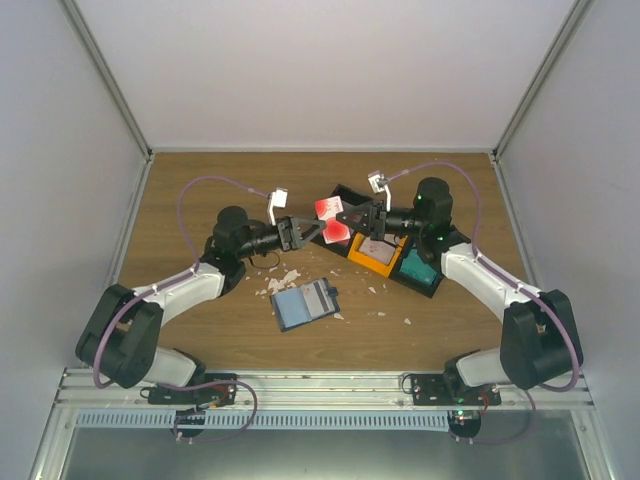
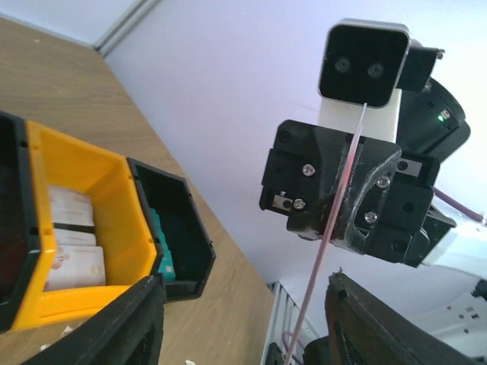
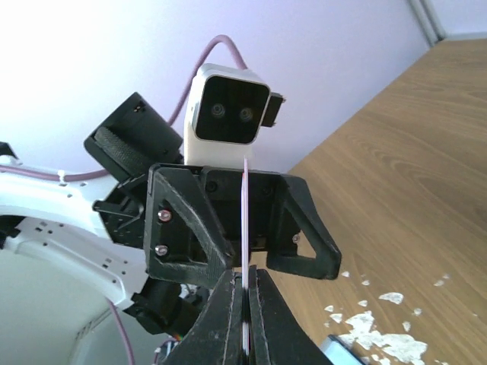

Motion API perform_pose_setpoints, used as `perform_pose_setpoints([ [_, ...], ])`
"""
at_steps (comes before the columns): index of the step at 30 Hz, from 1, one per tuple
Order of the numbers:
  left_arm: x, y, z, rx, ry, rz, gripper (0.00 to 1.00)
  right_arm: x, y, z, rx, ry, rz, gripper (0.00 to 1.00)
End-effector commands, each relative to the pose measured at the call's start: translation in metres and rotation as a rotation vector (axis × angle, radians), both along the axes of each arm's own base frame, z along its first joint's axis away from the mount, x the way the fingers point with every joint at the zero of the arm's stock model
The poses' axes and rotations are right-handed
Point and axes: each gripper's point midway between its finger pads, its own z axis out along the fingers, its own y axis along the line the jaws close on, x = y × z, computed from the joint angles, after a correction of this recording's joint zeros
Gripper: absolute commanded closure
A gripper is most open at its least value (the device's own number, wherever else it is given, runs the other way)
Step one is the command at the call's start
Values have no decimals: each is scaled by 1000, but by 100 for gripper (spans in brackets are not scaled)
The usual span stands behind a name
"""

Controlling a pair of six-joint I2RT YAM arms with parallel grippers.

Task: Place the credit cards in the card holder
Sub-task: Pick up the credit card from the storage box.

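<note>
A red-and-white credit card (image 1: 330,211) is held above the table, and my right gripper (image 1: 347,222) is shut on it. In the right wrist view the card (image 3: 245,217) stands edge-on out of the closed right gripper (image 3: 245,304). My left gripper (image 1: 318,232) faces it with its jaws open around the card. In the left wrist view the card (image 2: 335,220) is a thin pink line between the two fingers (image 2: 122,323), closer to the right one and touching neither. The card holder (image 1: 305,305) lies open on the table, blue-grey inside up, below both grippers.
An orange tray (image 1: 375,255) sits right of centre next to a black tray (image 1: 420,272) with a teal thing inside. Several more cards (image 2: 72,243) lie in the orange tray (image 2: 114,198). Torn white scraps (image 1: 280,283) are scattered left of the holder.
</note>
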Motion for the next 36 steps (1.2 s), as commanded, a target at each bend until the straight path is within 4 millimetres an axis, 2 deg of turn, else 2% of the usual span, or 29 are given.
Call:
perform_pose_setpoints([
  [1,-16,-13,31,-58,-116,-116,46,-15,7,17,54,-44,71,100],
  [6,-23,-22,39,-78,-146,-183,62,-19,12,16,57,-35,92,99],
  [10,-32,-26,41,-82,-181,-226,86,-21,12,16,49,-40,101,99],
  [12,-34,-25,42,-70,-207,-227,99,-20,11,17,33,-51,99,91],
  [14,-37,-24,43,-49,-247,-226,100,-17,9,20,9,-75,70,75],
  [16,-42,-22,45,-30,-293,-236,100,-11,4,27,-11,-108,25,63],
  [19,-52,-21,47,1,-368,-268,100,-7,-1,39,-26,-146,5,55],
  [23,-65,-19,49,35,-460,-316,100,-4,-1,51,-54,-172,13,53],
  [30,-86,-17,57,55,-595,-403,100,-18,-2,57,-82,-219,92,53],
  [36,-87,-17,57,73,-614,-420,100,-34,0,59,-78,-243,149,52],
])
